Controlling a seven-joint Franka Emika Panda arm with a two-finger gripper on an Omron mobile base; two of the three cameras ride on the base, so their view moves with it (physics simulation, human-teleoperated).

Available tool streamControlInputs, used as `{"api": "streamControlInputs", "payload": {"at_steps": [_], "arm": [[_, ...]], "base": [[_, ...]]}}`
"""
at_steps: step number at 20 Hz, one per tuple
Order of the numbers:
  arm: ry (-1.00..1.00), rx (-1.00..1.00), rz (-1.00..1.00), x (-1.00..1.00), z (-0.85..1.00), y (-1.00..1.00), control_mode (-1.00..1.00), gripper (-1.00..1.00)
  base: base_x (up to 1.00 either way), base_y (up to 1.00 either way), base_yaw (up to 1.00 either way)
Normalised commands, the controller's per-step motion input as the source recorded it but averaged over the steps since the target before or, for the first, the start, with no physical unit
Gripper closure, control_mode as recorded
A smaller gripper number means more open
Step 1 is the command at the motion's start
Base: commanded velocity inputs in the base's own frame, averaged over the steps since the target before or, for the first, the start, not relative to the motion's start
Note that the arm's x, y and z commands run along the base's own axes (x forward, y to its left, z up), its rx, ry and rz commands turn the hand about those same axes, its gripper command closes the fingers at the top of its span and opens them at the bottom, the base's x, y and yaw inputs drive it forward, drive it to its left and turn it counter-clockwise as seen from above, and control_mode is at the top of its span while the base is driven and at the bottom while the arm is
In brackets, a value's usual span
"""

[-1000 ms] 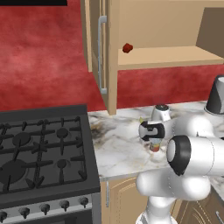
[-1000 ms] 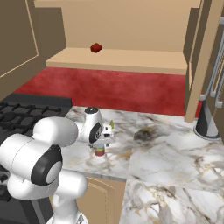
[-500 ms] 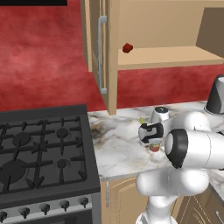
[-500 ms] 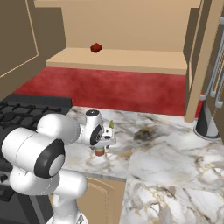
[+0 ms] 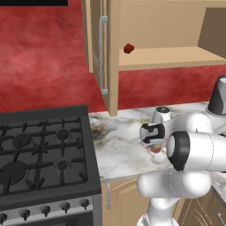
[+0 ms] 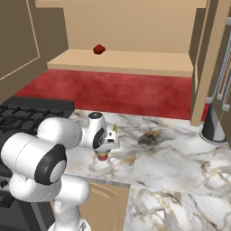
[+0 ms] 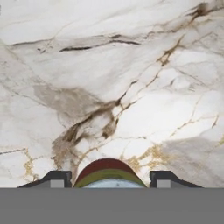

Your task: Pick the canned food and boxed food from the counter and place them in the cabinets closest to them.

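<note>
Along the back wall hang the cabinets (image 5: 154,57), their tan doors swung wide and a bare shelf at about the arm's reach height, with one small red lump (image 6: 99,48) sitting on it; what that lump is cannot be told at this size. Below them runs the counter (image 6: 171,167), a veined marble slab, with the black stove (image 5: 42,154) joining its left end. The white arm bends low over the slab, and its gripper (image 7: 109,179) points straight down over the can (image 7: 107,173), which stands upright on the marble near the front edge, just beside a brown vein. In the hand view the two finger tips (image 7: 57,178) stand on either side of the can's red and tan label, close to it, with the pale top between them; whether they already press the wall cannot be told, so the gripper counts as flanking the can rather than holding it

As a judgement, the can will handle as a stiff, fairly dense little cylinder that will not crush, though its round, smooth side could slip or twist if caught off centre. The best hold looks to be across the middle of the label, jaws square to the widest part, lifted straight up before the swing to the shelf
</note>
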Motion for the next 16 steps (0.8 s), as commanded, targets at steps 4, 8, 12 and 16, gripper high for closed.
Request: {"api": "streamControlInputs", "payload": {"at_steps": [4,8,12,16], "arm": [[-0.01,0.01,0.00,0.00,0.28,0.00,-1.00,1.00],[-0.02,0.02,0.00,0.00,0.39,0.00,-1.00,1.00],[-0.02,0.04,0.00,0.00,0.43,-0.02,-1.00,1.00],[-0.01,0.04,0.00,0.00,0.47,-0.04,-1.00,1.00]], "base": [[0.00,0.00,0.00],[0.00,0.00,0.00],[0.00,0.00,0.00],[0.00,0.00,0.00]]}}
